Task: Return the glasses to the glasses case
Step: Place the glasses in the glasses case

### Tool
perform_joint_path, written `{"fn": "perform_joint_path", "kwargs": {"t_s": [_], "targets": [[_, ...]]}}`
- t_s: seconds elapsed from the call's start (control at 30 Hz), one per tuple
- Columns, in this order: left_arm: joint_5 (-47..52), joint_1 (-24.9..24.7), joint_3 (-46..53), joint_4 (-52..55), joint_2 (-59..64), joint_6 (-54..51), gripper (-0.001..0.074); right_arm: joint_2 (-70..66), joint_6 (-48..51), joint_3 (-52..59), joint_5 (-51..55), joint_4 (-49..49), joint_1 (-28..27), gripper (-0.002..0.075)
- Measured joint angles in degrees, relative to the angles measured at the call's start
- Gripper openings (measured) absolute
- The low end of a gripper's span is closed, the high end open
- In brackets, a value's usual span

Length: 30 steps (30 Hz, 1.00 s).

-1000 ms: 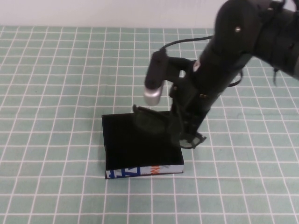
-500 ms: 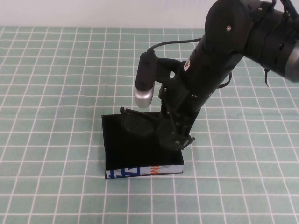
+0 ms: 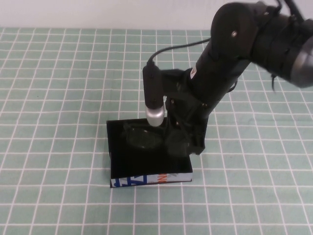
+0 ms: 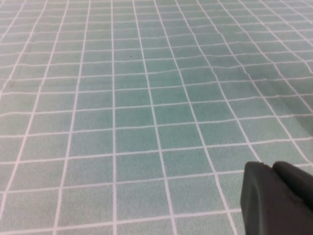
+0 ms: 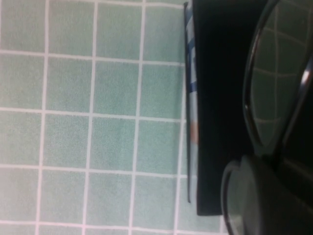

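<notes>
The glasses case [image 3: 128,159] is an open black box on the checked cloth, its white printed front side [image 3: 146,180] facing me. My right gripper [image 3: 182,140] is shut on the glasses [image 3: 143,137] at their middle, between the lenses, and holds them low over the case's far half, lenses lying across the black inside. In the right wrist view a tinted lens [image 5: 274,93] hangs over the case [image 5: 215,98], with the right gripper [image 5: 281,196] dark beside it. My left gripper [image 4: 279,193] is out of the high view; its wrist view shows it shut over bare cloth.
The green checked tablecloth [image 3: 58,98] covers the whole table. A pale wall edge [image 3: 98,12] runs along the far side. The right arm's wrist camera [image 3: 153,95] hangs above the case's far edge.
My right gripper has carried the glasses a little left and down, still over the case's inside. The case has not moved.
</notes>
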State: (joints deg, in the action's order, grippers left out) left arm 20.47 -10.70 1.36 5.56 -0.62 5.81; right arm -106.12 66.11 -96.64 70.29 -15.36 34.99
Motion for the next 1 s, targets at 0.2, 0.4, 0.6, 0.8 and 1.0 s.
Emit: {"fn": "perform_joint_path", "kwargs": {"t_s": [0.2, 0.4, 0.6, 0.8, 1.0], "targets": [[-0.5, 0.0, 0.0, 0.0, 0.0, 0.0, -0.0002, -4.0, 0.1, 0.0, 0.0, -0.1, 0.0, 0.0001], [-0.6, 0.0, 0.0, 0.0, 0.0, 0.0, -0.0002, -6.3, -0.2, -0.2, -0.1, 0.0, 0.2, 0.0001], [-0.6, 0.0, 0.0, 0.0, 0.0, 0.0, -0.0002, -8.0, -0.3, -0.6, -0.2, 4.0, 2.2, 0.0001], [-0.6, 0.0, 0.0, 0.0, 0.0, 0.0, -0.0002, -8.9, -0.3, -1.0, -0.4, 4.8, 3.8, 0.0001], [-0.6, 0.0, 0.0, 0.0, 0.0, 0.0, -0.0002, -10.5, -1.6, -3.6, -0.4, 4.7, 4.2, 0.0001]]}}
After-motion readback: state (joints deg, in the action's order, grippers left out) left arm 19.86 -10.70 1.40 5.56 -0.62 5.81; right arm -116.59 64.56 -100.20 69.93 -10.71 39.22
